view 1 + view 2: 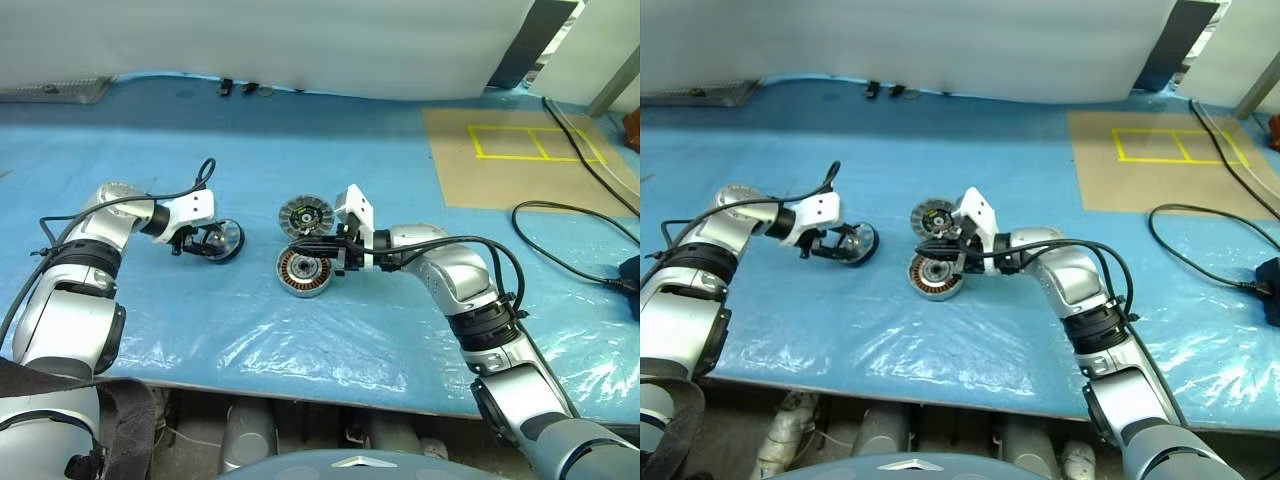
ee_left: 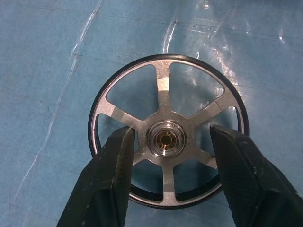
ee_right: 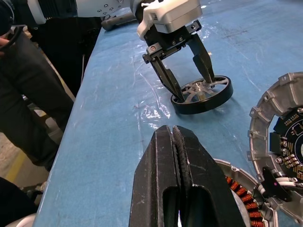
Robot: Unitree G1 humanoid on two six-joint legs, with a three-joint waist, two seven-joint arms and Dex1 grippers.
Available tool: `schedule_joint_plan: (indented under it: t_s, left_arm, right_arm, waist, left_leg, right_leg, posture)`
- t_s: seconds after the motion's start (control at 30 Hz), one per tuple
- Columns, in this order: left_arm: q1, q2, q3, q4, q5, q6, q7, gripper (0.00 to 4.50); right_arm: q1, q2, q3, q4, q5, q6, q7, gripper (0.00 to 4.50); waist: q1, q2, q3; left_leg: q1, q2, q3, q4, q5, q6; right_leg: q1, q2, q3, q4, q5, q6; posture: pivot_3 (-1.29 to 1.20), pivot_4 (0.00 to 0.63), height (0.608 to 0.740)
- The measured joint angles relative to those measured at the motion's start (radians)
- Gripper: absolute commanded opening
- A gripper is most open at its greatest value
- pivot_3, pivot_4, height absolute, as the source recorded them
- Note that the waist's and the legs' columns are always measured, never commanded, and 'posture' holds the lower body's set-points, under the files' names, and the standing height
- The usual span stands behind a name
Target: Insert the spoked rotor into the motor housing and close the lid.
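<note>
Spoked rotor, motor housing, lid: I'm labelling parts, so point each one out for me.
spoked rotor (image 2: 165, 140), left wrist view, on its silver hub.
motor housing (image 1: 303, 272), left eye view, on its coppery winding ring.
lid (image 1: 304, 214), left eye view, on its ribbed face.

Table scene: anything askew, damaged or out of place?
Nothing stands out. The spoked rotor lies flat on the blue sheet, the left gripper open, its fingers reaching down between the spokes. The motor housing and lid sit side by side, the shut right gripper over them.
</note>
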Motion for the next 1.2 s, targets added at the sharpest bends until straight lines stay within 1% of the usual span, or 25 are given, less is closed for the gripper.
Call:
schedule_joint_plan:
  t_s: [0.1, 0.2, 0.27, 0.3, 0.43, 0.53, 0.67, 0.8, 0.87, 0.9, 0.97, 1.03, 1.1, 1.2]
  left_arm:
    - [0.000, 0.000, -0.003, 0.000, 0.012, -0.016, 0.011, 2.61]
    - [0.000, -0.002, -0.003, 0.000, 0.018, -0.026, 0.028, 2.02]
    - [-0.002, 0.000, 0.005, -0.002, 0.013, -0.025, 0.025, 1.46]
    - [-0.003, 0.002, 0.006, -0.002, 0.011, -0.025, 0.022, 1.30]
    - [0.004, 0.001, 0.018, -0.009, -0.003, -0.020, 0.020, 1.30]
    - [0.040, -0.010, 0.060, -0.059, -0.075, 0.024, -0.027, 1.30]
    - [0.129, -0.004, 0.135, -0.251, -0.212, 0.152, -0.102, 1.30]
    - [0.271, 0.021, 0.206, -0.524, -0.341, 0.331, -0.108, 1.30]
    - [0.392, 0.026, 0.239, -0.724, -0.410, 0.432, -0.084, 1.30]
    - [0.439, 0.025, 0.242, -0.798, -0.437, 0.470, -0.070, 1.30]
    - [0.516, 0.018, 0.248, -0.931, -0.484, 0.561, -0.026, 1.30]
    - [0.547, -0.025, 0.262, -1.036, -0.547, 0.647, 0.037, 1.30]
    - [0.556, -0.069, 0.267, -1.114, -0.589, 0.693, 0.095, 1.30]
    - [0.565, -0.108, 0.266, -1.155, -0.600, 0.711, 0.170, 1.30]
  right_arm:
    - [0.000, 0.000, 0.000, 0.000, 0.000, -0.002, -0.003, 0.00]
    - [0.000, -0.001, 0.000, 0.000, -0.001, -0.007, -0.010, 0.00]
    - [0.000, -0.006, -0.001, 0.000, 0.000, -0.007, -0.012, 0.00]
    - [0.000, -0.007, -0.003, 0.000, 0.000, -0.008, -0.012, 0.00]
    - [0.000, -0.021, -0.017, 0.000, 0.007, -0.005, -0.008, 0.00]
    - [0.000, -0.044, -0.038, -0.006, 0.036, 0.014, 0.008, 0.00]
    - [0.044, -0.117, -0.048, -0.060, 0.051, 0.019, 0.051, 0.00]
    - [0.103, -0.175, -0.049, -0.078, 0.049, 0.004, 0.090, 0.00]
    - [0.128, -0.208, -0.039, -0.078, 0.028, -0.051, 0.114, 0.00]
    - [0.141, -0.227, -0.037, -0.074, 0.016, -0.070, 0.123, 0.00]
    - [0.144, -0.230, -0.036, -0.039, 0.010, -0.088, 0.133, 0.00]
    - [0.143, -0.230, -0.026, 0.002, -0.011, -0.117, 0.138, 0.00]
    - [0.142, -0.229, 0.000, 0.032, -0.040, -0.154, 0.144, 0.00]
    - [0.134, -0.211, 0.004, 0.050, -0.041, -0.148, 0.146, 0.00]
  waist:
    - [0.000, 0.000, 0.000]
    - [0.000, 0.000, 0.000]
    - [0.001, 0.000, 0.000]
    - [0.001, 0.000, 0.000]
    - [0.001, 0.000, 0.000]
    - [0.002, 0.000, 0.000]
    - [0.002, -0.001, 0.001]
    - [-0.004, -0.001, 0.001]
    - [-0.005, 0.000, 0.000]
    - [-0.003, 0.000, 0.001]
    - [-0.003, 0.000, 0.001]
    - [0.000, 0.000, 0.001]
    - [0.000, 0.000, 0.001]
    - [-0.006, 0.000, 0.001]
  left_leg:
    - [0.000, 0.000, 0.000, -0.001, 0.000, 0.000]
    - [0.000, 0.000, 0.000, 0.000, 0.000, 0.000]
    - [0.001, 0.000, 0.000, -0.001, 0.000, 0.000]
    - [0.002, -0.001, 0.000, -0.001, 0.000, 0.000]
    - [0.001, -0.001, 0.000, 0.000, 0.000, 0.000]
    - [0.000, 0.000, 0.000, -0.001, 0.000, 0.000]
    - [-0.005, 0.000, 0.001, -0.001, 0.000, 0.000]
    - [-0.013, 0.000, 0.002, -0.001, 0.000, 0.000]
    - [-0.013, 0.000, 0.002, -0.001, 0.000, 0.000]
    - [-0.013, 0.000, 0.002, -0.001, 0.000, 0.000]
    - [-0.014, 0.000, 0.002, 0.000, 0.000, 0.000]
    - [-0.014, 0.000, 0.002, 0.003, 0.000, 0.000]
    - [-0.014, 0.000, 0.002, 0.007, 0.000, 0.000]
    - [-0.014, 0.001, 0.002, 0.007, 0.000, 0.001]
  right_leg:
    - [0.000, 0.000, 0.000, 0.000, 0.000, 0.000]
    - [0.000, 0.000, 0.000, 0.000, 0.000, 0.000]
    - [0.001, 0.000, 0.000, 0.000, 0.000, 0.000]
    - [0.001, 0.000, 0.000, 0.000, 0.000, 0.000]
    - [0.001, -0.001, 0.000, 0.000, 0.000, 0.000]
    - [0.000, -0.001, 0.000, -0.001, 0.000, 0.000]
    - [-0.005, 0.000, 0.000, 0.000, 0.000, 0.000]
    - [-0.011, 0.000, -0.001, 0.001, 0.000, 0.000]
    - [-0.012, 0.000, -0.001, 0.001, 0.000, 0.000]
    - [-0.012, 0.000, -0.001, 0.001, 0.000, 0.000]
    - [-0.013, 0.000, -0.001, 0.001, 0.000, 0.000]
    - [-0.012, 0.000, -0.001, 0.002, 0.000, 0.000]
    - [-0.011, -0.001, -0.001, 0.003, 0.000, 0.000]
    - [-0.011, 0.000, -0.001, 0.004, 0.000, 0.000]
  posture:
    - [0.00, 0.150, 0.740]
    - [0.00, 0.150, 0.740]
    - [0.00, 0.150, 0.740]
    - [0.00, 0.150, 0.740]
    - [0.00, 0.150, 0.740]
    - [0.00, 0.150, 0.740]
    - [0.00, 0.150, 0.740]
    - [0.00, 0.150, 0.740]
    - [0.00, 0.150, 0.740]
    - [0.00, 0.150, 0.740]
    - [0.00, 0.150, 0.740]
    - [0.00, 0.150, 0.740]
    - [0.00, 0.150, 0.740]
    - [0.00, 0.150, 0.740]
